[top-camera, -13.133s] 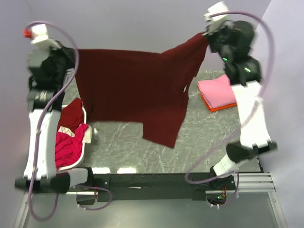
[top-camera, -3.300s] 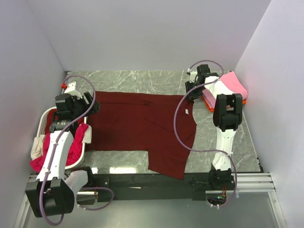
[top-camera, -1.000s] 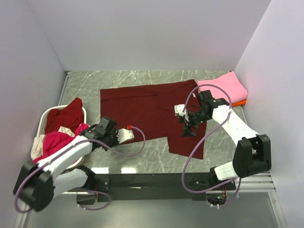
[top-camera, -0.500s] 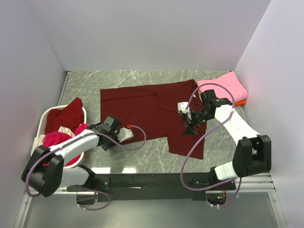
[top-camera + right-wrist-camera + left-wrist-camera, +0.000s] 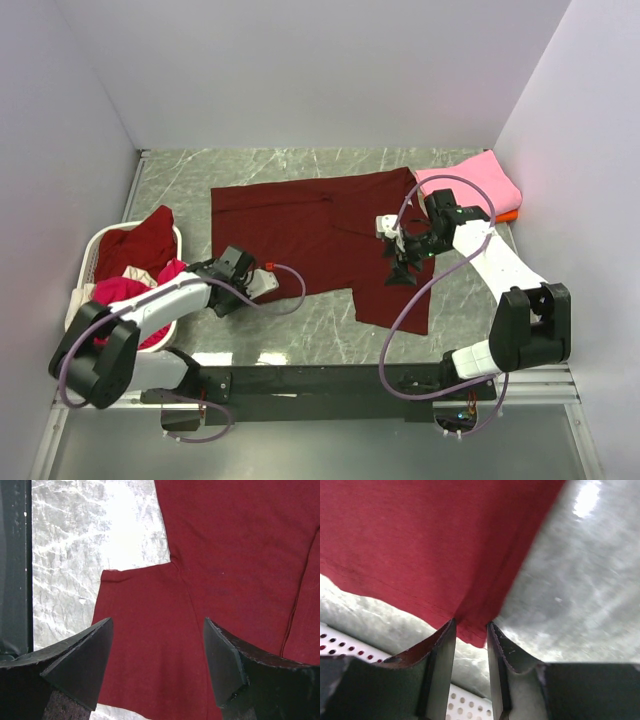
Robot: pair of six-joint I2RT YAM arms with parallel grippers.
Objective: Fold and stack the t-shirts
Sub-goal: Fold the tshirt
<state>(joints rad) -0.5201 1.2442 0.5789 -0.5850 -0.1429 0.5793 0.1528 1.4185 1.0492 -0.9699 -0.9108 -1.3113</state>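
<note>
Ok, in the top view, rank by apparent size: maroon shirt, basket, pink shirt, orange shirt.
1. maroon shirt, clearly largest
2. basket
3. pink shirt
4. orange shirt, only a sliver showing under the pink

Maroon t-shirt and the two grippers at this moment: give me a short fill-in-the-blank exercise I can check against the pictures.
1. The left gripper has its jaws ____ at a hem corner of the maroon t-shirt.
2. The right gripper has its jaws ____ over that shirt's sleeve.
3. On the orange t-shirt at the far right lies a folded ____ one.

Missing words: part open; open; pink.
</note>
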